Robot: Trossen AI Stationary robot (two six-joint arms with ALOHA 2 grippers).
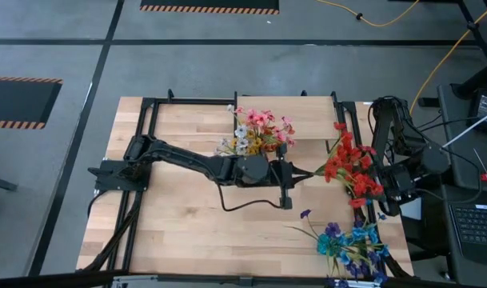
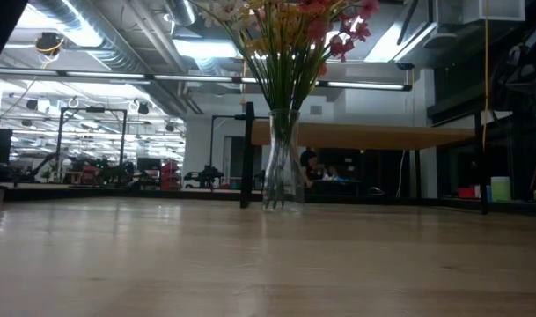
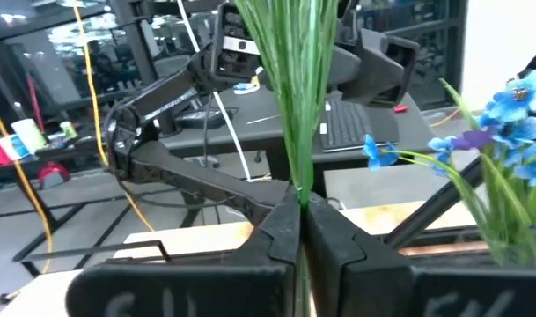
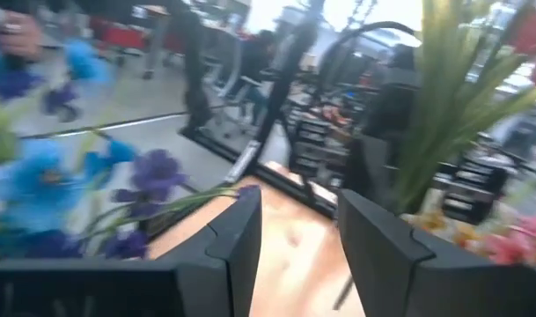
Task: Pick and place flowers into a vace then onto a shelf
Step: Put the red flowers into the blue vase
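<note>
Red flowers (image 1: 349, 166) lie pinched by their stems in the left gripper (image 1: 293, 173) at table centre; right gripper (image 4: 298, 242) fingers spread, empty, at three o'clock.

Beside the clear glass vase (image 2: 282, 158) of pink, white and yellow blooms (image 1: 257, 130) are red flowers (image 1: 351, 170) held in the air and, farther off, blue-purple flowers (image 1: 351, 242) on the pale wood surface (image 1: 187, 224).

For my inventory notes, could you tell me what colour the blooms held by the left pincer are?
Red blooms, clearest in the high view.
</note>
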